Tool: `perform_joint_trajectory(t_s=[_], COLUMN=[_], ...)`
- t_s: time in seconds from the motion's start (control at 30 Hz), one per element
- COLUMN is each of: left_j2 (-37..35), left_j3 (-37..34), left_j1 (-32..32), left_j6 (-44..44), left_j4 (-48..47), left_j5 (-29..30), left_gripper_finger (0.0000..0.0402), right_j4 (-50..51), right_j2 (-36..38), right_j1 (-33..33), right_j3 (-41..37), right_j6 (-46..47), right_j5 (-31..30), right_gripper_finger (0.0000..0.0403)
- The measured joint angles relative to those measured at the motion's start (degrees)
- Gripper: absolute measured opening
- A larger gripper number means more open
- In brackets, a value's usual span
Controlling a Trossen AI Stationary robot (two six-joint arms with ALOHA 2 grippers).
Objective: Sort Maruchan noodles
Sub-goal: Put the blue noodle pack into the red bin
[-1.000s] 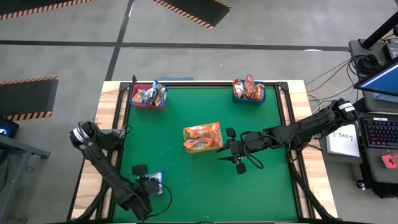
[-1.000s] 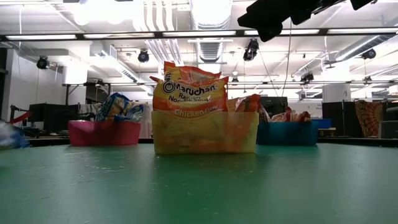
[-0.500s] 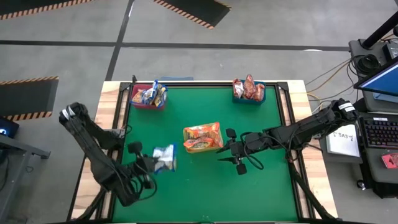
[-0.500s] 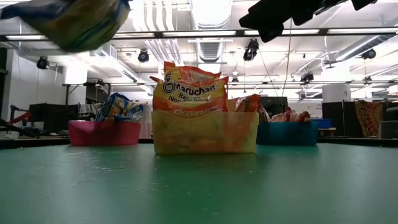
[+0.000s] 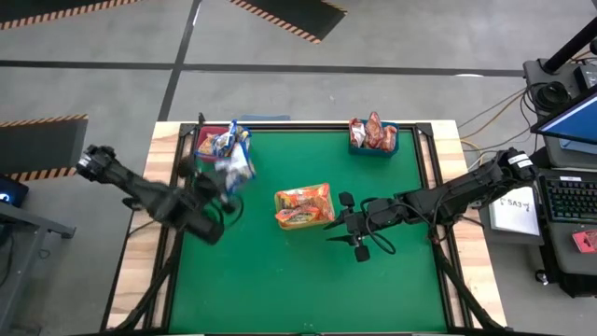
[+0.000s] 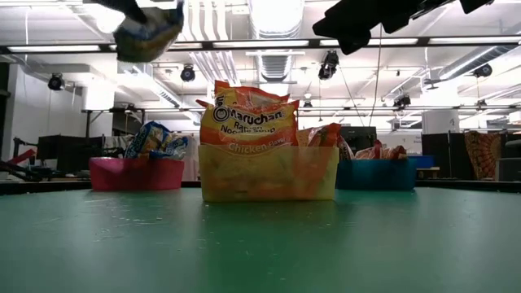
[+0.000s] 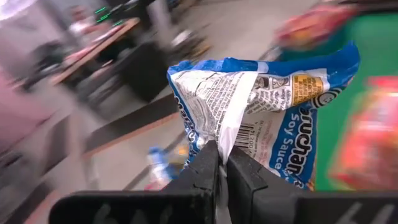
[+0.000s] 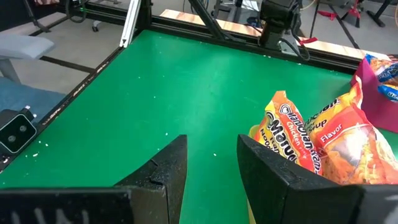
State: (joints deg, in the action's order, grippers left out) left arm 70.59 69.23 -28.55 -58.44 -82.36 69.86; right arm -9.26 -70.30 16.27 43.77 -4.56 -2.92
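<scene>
My left gripper (image 5: 222,180) is shut on a blue-and-white Maruchan soy sauce packet (image 7: 267,106), held in the air at the table's far left, just short of the red bin (image 5: 207,151). In the low view the packet (image 6: 147,29) shows high up. The red bin holds more blue packets (image 5: 228,142). Orange chicken packets (image 5: 300,201) stand in the middle bin (image 6: 269,181). Red packets (image 5: 373,131) fill the blue bin (image 5: 373,147). My right gripper (image 5: 341,216) hovers open just right of the middle bin, nothing between its fingers (image 8: 163,171). My left gripper pinches the packet's white back side near the barcode (image 7: 231,142) between its two fingers (image 7: 205,163), by a lower edge. The fingers come from the table's left, close to level. The packet sticks out beyond the fingertips, lifted clear of the table.
The green mat (image 5: 308,280) lies bare across the near half. A black frame (image 5: 438,187) and wooden border (image 5: 159,140) edge the table. A laptop and keyboard (image 5: 569,196) sit off the right side.
My left gripper has risen from the table's near left corner and swung toward the far edge, turning as it went, up to the red bin. The blue packet, shut in it, has gone from the mat to hanging clear in the air.
</scene>
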Motion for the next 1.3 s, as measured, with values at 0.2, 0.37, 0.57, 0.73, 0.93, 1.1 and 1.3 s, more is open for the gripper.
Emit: perform_joint_trajectory(t_s=[0.2,0.37,0.57,0.73,0.93,1.1,1.3], left_j2=[-2.45,-2.98,-2.67,-2.69,-0.94,1.96,6.35], left_j3=[0.00,0.00,-0.02,-0.01,0.11,-0.31,-1.55], left_j1=[18.83,36.36,52.43,65.53,82.42,92.41,94.46], left_j6=[8.49,17.42,37.11,52.76,58.00,58.43,59.71], left_j4=[-0.61,-0.18,10.36,25.00,29.30,28.29,28.37], left_j5=[-0.28,-1.26,-12.08,-39.28,-60.79,-72.01,-75.09], left_gripper_finger=[0.0000,0.0000,0.0000,0.0000,0.0000,0.0000,0.0000], right_j4=[0.00,0.00,0.02,0.01,0.00,0.00,-0.26], right_j2=[0.00,0.02,0.02,0.02,0.02,0.02,0.04], right_j1=[0.00,0.00,0.00,0.00,0.00,-0.02,-0.04], right_j3=[0.01,0.02,0.00,0.00,0.01,0.00,0.00], right_j6=[-0.64,-0.61,-0.64,-0.61,-0.95,-1.70,-2.64], right_j5=[0.00,0.00,0.00,-0.01,-0.01,-0.04,-0.07], right_gripper_finger=[0.0130,0.0130,0.0130,0.0130,0.0130,0.0130,0.0130])
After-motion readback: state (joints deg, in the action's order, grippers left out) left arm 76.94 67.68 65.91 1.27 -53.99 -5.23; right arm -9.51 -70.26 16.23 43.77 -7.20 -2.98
